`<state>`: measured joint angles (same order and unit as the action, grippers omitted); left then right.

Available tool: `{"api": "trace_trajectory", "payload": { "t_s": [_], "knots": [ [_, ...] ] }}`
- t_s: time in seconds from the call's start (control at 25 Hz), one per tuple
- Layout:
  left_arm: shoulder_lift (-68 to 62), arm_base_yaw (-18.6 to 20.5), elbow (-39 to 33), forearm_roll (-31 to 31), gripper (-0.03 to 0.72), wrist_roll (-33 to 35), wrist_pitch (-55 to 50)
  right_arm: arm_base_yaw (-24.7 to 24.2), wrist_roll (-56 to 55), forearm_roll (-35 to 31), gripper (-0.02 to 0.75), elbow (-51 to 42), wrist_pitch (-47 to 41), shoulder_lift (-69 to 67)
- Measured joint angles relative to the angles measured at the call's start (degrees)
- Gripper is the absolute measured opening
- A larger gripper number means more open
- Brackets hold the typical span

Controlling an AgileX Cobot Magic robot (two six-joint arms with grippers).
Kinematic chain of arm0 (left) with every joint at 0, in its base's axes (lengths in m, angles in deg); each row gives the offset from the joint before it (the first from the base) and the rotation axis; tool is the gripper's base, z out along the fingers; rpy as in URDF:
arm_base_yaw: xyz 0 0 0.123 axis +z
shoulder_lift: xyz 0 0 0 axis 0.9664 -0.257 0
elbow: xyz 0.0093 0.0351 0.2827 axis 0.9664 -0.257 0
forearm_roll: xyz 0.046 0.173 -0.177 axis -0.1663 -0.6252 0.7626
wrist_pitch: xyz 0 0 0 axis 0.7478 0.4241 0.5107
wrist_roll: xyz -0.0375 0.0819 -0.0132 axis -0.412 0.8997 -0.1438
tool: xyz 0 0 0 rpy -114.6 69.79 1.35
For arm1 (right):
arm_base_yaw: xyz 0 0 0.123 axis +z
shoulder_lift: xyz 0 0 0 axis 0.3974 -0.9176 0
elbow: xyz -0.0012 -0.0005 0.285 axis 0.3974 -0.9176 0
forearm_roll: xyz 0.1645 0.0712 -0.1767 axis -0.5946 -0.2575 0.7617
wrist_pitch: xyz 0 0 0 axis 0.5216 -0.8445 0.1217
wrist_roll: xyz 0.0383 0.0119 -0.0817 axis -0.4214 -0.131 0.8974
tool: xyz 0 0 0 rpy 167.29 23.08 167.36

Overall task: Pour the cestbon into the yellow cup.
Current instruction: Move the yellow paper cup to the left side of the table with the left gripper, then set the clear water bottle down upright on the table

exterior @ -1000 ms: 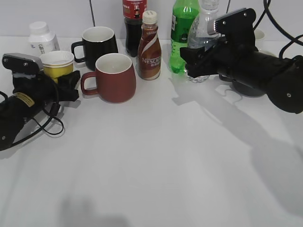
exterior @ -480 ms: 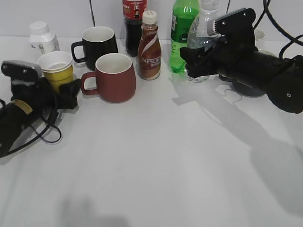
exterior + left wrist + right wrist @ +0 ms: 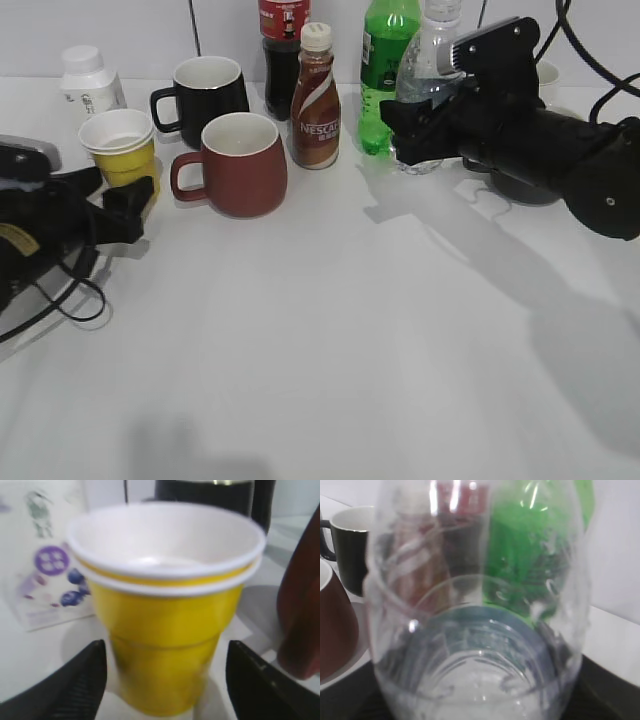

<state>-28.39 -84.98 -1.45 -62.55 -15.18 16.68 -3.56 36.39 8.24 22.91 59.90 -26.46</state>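
Note:
The yellow cup (image 3: 120, 150), with a white rim and inside, stands at the back left and fills the left wrist view (image 3: 165, 615). My left gripper (image 3: 112, 198) is open and empty just in front of it, with a finger (image 3: 75, 685) on each side and gaps to the cup wall. The cestbon (image 3: 422, 65), a clear bottle, stands upright at the back right, next to the green bottle. My right gripper (image 3: 412, 128) is shut on its lower body. In the right wrist view the cestbon (image 3: 480, 630) fills the frame, and dark fingers (image 3: 607, 690) press its sides.
A dark red mug (image 3: 242, 165) stands right of the yellow cup, with a black mug (image 3: 208, 95) behind it. A Nescafe bottle (image 3: 316, 100), a cola bottle (image 3: 283, 40), a bright green bottle (image 3: 385, 60) and a white pill bottle (image 3: 88, 80) line the back.
My left gripper has drawn back from around the yellow cup toward the near left, leaving the cup standing. The right gripper and the bottle have not moved.

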Motion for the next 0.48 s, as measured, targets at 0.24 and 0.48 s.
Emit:
{"api": "trace_trajectory", "payload": {
  "t_s": [0.24,0.48],
  "knots": [
    [7.2,0.0,-6.4,1.4,0.566,0.0,0.0,0.0,0.0,0.0,0.482,0.0,0.0,0.0],
    [13.5,0.0,-10.9,1.4,0.567,0.0,-0.1,0.0,0.0,0.0,0.482,0.0,3.6,-3.7]
  ]
}}
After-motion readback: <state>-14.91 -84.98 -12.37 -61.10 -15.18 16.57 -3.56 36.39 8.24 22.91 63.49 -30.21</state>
